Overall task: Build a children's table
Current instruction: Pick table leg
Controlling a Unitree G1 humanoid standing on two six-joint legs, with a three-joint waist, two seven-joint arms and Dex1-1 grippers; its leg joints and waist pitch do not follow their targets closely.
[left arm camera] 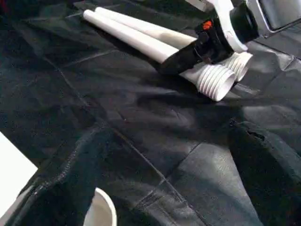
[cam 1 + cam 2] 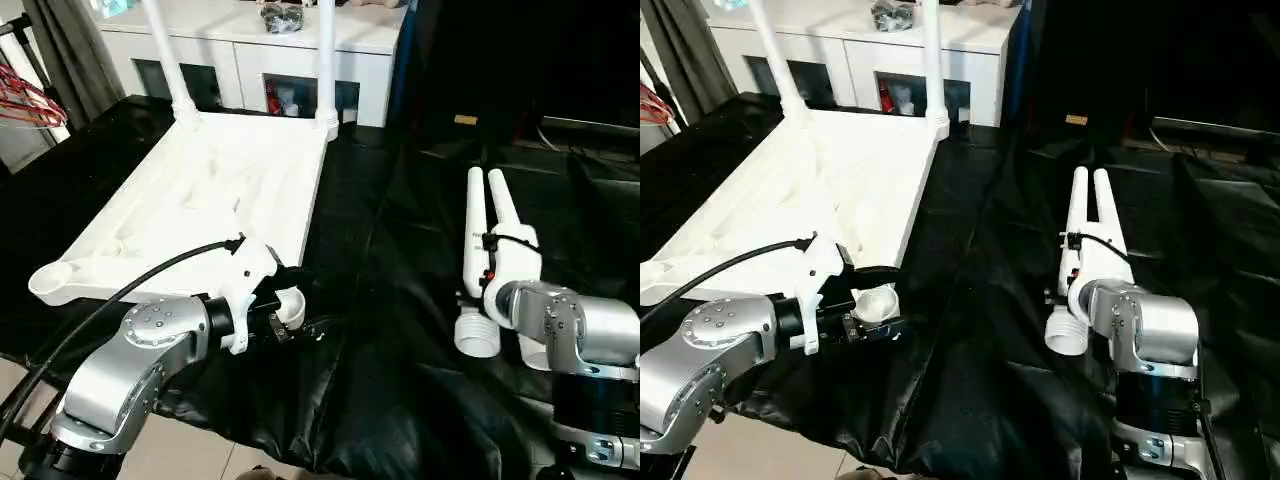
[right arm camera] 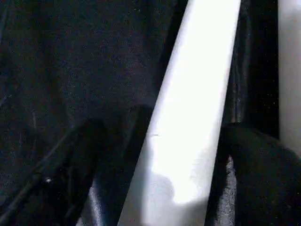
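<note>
Right gripper (image 1: 188,56) spread wide astride one loose leg (image 3: 188,117); left gripper (image 2: 875,328) wide open, empty, by the tabletop's (image 2: 230,190) near socket (image 2: 288,305).

The two upright legs (image 2: 327,60) are cut off by the top edge; the right forearm hides the lying legs' (image 2: 478,250) middles.

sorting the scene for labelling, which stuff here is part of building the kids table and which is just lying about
Part of the job:
- table top, upside down on the black sheet
- two fitted legs, standing in its far corner sockets
- two loose legs, lying side by side by the right gripper

Just lying about:
- white cabinet behind
- red hangers, far left
- black sheet
</note>
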